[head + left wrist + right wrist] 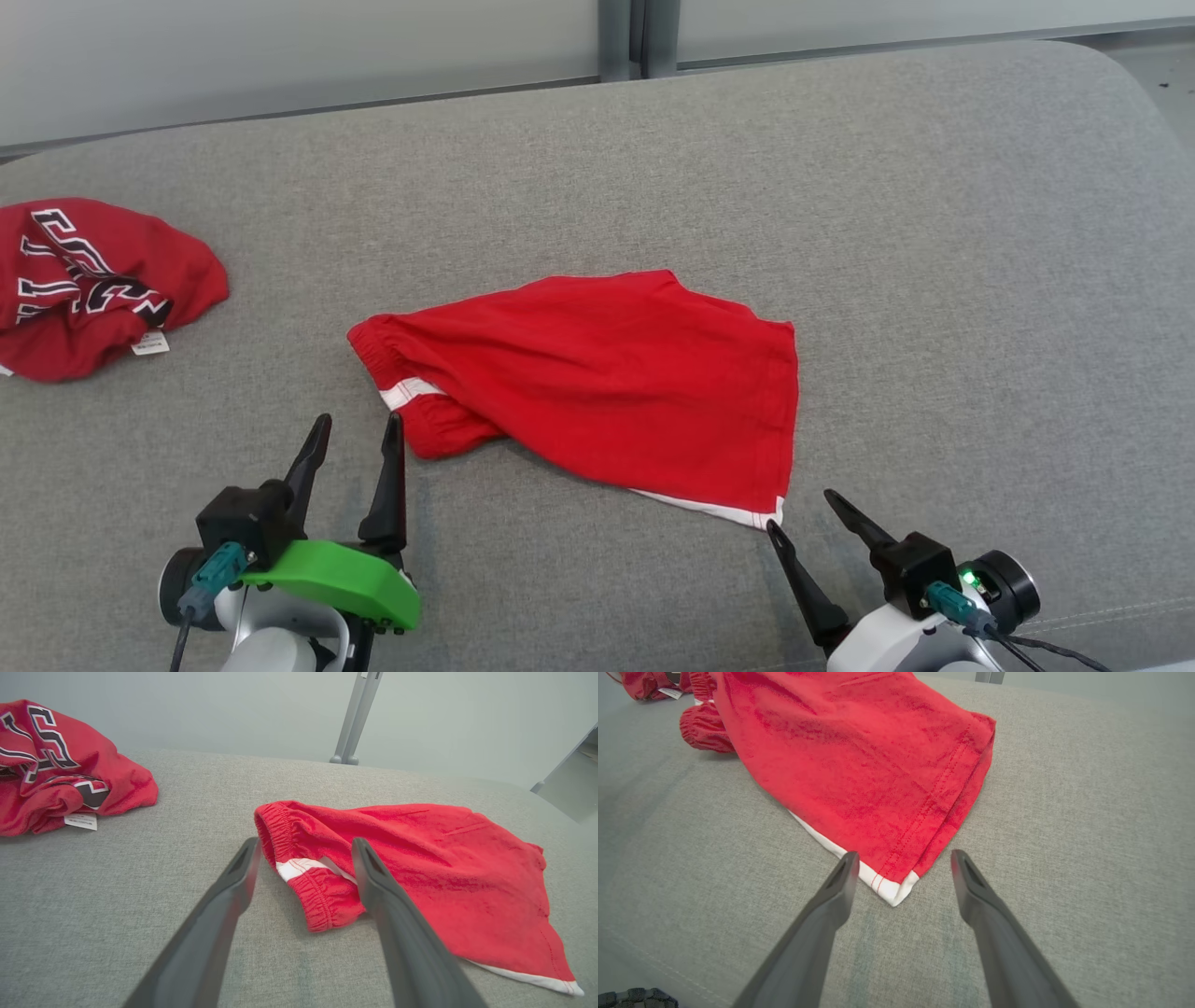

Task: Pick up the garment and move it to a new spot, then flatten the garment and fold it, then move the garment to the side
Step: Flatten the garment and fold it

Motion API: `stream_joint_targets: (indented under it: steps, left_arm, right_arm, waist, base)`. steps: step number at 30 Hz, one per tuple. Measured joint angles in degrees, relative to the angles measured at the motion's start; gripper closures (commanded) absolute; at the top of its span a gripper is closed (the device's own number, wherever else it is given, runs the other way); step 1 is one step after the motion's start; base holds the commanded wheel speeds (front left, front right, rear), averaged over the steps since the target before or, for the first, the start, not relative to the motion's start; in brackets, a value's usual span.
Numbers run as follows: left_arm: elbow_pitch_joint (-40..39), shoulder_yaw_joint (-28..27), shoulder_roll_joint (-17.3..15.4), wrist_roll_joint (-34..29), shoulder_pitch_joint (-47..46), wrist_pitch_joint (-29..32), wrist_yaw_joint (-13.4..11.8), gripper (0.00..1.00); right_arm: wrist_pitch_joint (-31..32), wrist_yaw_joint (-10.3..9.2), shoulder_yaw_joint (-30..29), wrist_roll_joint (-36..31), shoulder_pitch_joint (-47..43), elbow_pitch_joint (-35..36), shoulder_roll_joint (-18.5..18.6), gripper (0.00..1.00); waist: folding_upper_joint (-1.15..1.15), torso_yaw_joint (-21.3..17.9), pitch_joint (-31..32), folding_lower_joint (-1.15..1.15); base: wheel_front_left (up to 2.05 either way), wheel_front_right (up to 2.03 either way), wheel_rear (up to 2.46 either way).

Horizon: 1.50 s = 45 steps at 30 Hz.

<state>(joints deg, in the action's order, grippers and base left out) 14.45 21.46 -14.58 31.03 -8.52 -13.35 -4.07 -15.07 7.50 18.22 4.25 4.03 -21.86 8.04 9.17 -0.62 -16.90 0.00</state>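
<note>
Both grippers stand open and empty over the grey upholstered surface, so the job now looks like taking a fresh hold on the red cotton shorts with white trim to flatten or fold them.

The left gripper has its fingers spread with the gathered elastic waistband just ahead of them. Its right finger lies beside or against the bunched near end of the band; I cannot tell which. The right gripper points at the white-edged hem corner, which lies between its fingertips and just short of them.

To do it well, I would:
- bring each gripper low and forward so one finger slides under the cloth and the other comes down on top;
- catch both layers at the right corner, since the stitched side edge looks doubled there;
- bite the left side past the rumpled lump, on the band itself, or the fold will come out skewed;
- lift both ends together and keep the cloth lightly taut.

The shorts lie mostly flat, seemingly doubled over, with the waistband toward the left gripper and the hem toward the right. A white stripe shows at the crumpled near waist. A crumpled dark red garment with white-and-black lettering sits well off beyond the left gripper, on its outer side.
</note>
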Motion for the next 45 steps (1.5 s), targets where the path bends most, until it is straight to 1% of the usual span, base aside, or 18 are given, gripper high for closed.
stream_joint_targets:
  steps: [7,14,20,21,23,25,26,27,28,32,36,41,45]
  left_arm:
    - [-2.9,0.5,0.0,-0.3,0.6,0.7,-0.7,0.00]
    - [-3.7,0.6,-0.3,-0.2,0.9,0.9,-1.1,0.00]
    - [-3.9,0.5,-0.6,0.2,0.9,0.9,-1.3,0.00]
    - [-4.0,0.4,-0.6,0.2,0.9,0.9,-1.3,0.00]
    - [-4.2,0.3,-0.7,0.3,0.9,0.9,-1.5,0.00]
    - [-4.3,0.1,-0.9,0.6,0.9,0.9,-1.5,0.00]
    - [-4.4,0.0,-0.9,0.6,0.9,0.9,-1.6,0.00]
    - [-4.4,-0.1,-1.0,0.6,0.9,0.9,-1.6,0.00]
    - [-4.4,-0.1,-1.1,0.6,0.9,0.9,-1.7,0.00]
    - [-4.5,-0.4,-1.3,0.8,0.9,0.9,-2.0,0.00]
    - [-4.5,-0.4,-1.1,1.1,1.0,0.8,-2.0,0.00]
    - [-4.2,-0.4,-0.6,1.3,1.1,0.2,-2.0,0.00]
    - [-3.6,0.0,-0.1,1.4,1.1,-0.2,-1.7,0.00]
  right_arm:
    - [0.0,0.00,0.9,-0.1,2.9,-5.9,-0.3,0.00]
    - [0.0,0.00,2.3,-0.2,5.2,-10.5,-0.7,0.00]
    - [-0.1,0.00,2.9,-1.5,7.2,-14.2,-0.5,0.00]
    - [-0.1,0.00,2.9,-1.7,7.5,-14.7,-0.6,0.05]
    - [-0.2,0.01,3.0,-2.1,8.4,-15.7,-0.6,0.29]
    - [-0.2,0.00,3.1,-2.4,9.3,-16.6,-0.6,0.55]
    - [-0.2,0.00,3.2,-2.5,9.7,-16.9,-0.6,0.70]
    - [-0.2,0.00,3.1,-2.4,10.1,-17.0,-0.6,0.91]
    - [-0.2,0.00,3.1,-2.4,10.5,-17.0,-0.7,1.00]
    - [-0.1,0.00,3.0,-0.9,10.8,-14.3,-0.9,1.00]
    - [-0.1,0.00,2.6,3.3,10.3,-9.3,-0.6,1.00]
    - [-0.1,0.00,2.1,8.6,10.2,-4.4,2.5,1.00]
    - [3.4,0.00,0.5,13.1,10.1,-0.3,4.8,1.00]
  waist:
    - [0.00,2.1,-1.3,0.00]
    - [0.00,4.0,-2.3,0.00]
    - [0.00,5.0,-2.9,0.00]
    - [0.00,5.0,-3.0,0.00]
    - [0.00,5.0,-3.1,0.00]
    - [0.00,4.8,-3.3,0.00]
    - [0.00,4.7,-3.4,0.00]
    - [0.00,4.6,-3.4,0.00]
    - [-0.01,4.5,-3.5,0.00]
    - [-0.02,3.9,-3.4,0.00]
    - [-0.02,2.9,-3.2,0.00]
    - [-0.02,1.6,-2.6,0.00]
    - [-0.01,1.0,-1.7,0.00]
  base:
    - [0.00,0.00,0.00]
    - [0.00,0.00,0.00]
    - [0.00,0.00,0.00]
    - [0.00,0.00,0.00]
    - [0.00,0.00,0.00]
    - [0.00,0.00,0.00]
    - [0.00,0.00,0.00]
    - [0.00,0.00,0.00]
    - [0.00,0.00,0.00]
    - [0.00,0.00,0.00]
    - [0.00,0.00,0.00]
    - [0.00,0.00,0.00]
    - [0.00,0.00,0.00]
